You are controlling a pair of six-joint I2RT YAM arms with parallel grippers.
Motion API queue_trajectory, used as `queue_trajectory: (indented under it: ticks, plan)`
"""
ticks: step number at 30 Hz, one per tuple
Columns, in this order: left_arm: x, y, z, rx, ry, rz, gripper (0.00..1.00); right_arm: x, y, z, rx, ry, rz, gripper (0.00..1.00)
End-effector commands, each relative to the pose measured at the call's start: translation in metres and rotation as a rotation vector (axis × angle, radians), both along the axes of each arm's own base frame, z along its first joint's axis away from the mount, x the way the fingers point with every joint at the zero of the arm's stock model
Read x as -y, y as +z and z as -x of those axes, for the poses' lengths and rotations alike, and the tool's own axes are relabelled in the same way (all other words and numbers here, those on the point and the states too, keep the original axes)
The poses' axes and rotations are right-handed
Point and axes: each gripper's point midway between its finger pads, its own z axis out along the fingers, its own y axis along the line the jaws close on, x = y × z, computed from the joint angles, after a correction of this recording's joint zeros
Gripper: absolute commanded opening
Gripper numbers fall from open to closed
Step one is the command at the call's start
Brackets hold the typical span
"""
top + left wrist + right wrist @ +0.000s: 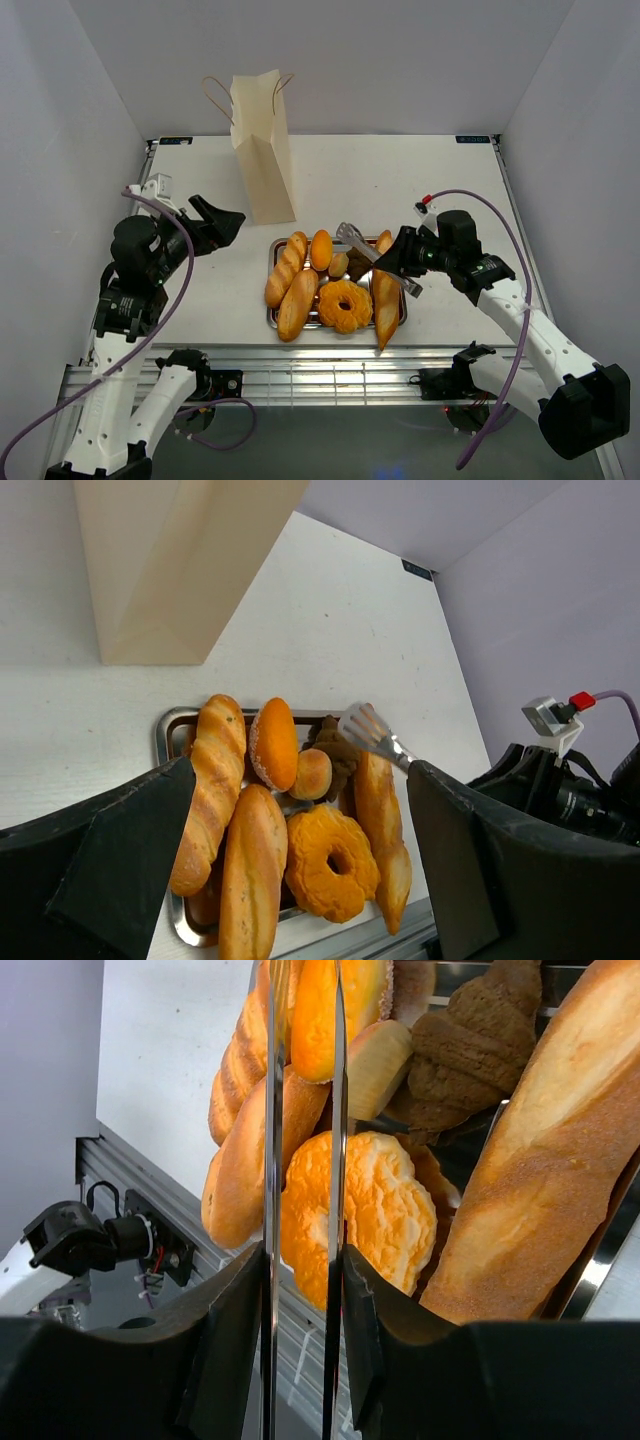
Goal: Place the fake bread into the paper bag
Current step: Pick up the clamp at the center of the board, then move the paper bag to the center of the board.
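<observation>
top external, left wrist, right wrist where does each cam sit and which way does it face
Top external: above and behind the bases, looking down at the paper bag, steel tray and fake bread; both arms show.
Left wrist: on the left arm, facing the tray and the right arm; the open left gripper frames it.
Right wrist: low over the tray, facing the near rail; the right gripper straddles the metal tongs.
Shared: both wrist views show the ring doughnut.

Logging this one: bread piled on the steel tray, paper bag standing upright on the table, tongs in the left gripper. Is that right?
Wrong arm: the tongs are clamped in the right gripper, as the right wrist view shows. The rest stands.
</observation>
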Motion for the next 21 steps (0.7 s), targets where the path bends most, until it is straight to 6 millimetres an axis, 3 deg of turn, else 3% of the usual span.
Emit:
queue_trajectory:
  ticks: [1,10,12,13,15,16,17,18,20,21]
  plan:
    - [-0.009,0.019,-0.009,0.038,0.031,-0.068,0.98,-0.007,0.019,0.005,0.020,0.053,-0.048,0.41]
    - [-0.012,0.055,-0.045,0.056,0.057,-0.142,0.97,-0.002,0.021,0.016,0.008,0.095,-0.002,0.32]
    - [-0.014,0.052,-0.062,0.039,0.067,-0.182,0.97,-0.002,0.024,0.020,0.009,0.100,-0.010,0.32]
    - [-0.016,0.065,-0.067,0.059,0.076,-0.194,0.97,-0.002,0.024,0.022,0.008,0.102,-0.012,0.32]
    - [-0.020,0.057,-0.088,0.016,0.098,-0.244,0.97,0.000,0.026,0.024,0.020,0.099,-0.012,0.33]
    - [-0.021,0.071,-0.094,0.041,0.104,-0.250,0.97,0.001,0.027,0.026,0.019,0.098,-0.011,0.33]
    - [-0.020,0.062,-0.108,0.006,0.105,-0.266,0.97,0.002,0.029,0.028,0.023,0.098,-0.012,0.33]
    - [-0.020,0.075,-0.114,0.029,0.108,-0.272,0.97,0.003,0.029,0.030,0.020,0.099,-0.009,0.33]
    - [-0.021,0.072,-0.127,0.008,0.112,-0.287,0.97,0.003,0.037,0.032,0.032,0.104,-0.013,0.33]
    - [-0.021,0.060,-0.142,-0.032,0.114,-0.301,0.97,0.004,0.041,0.033,0.042,0.106,-0.016,0.33]
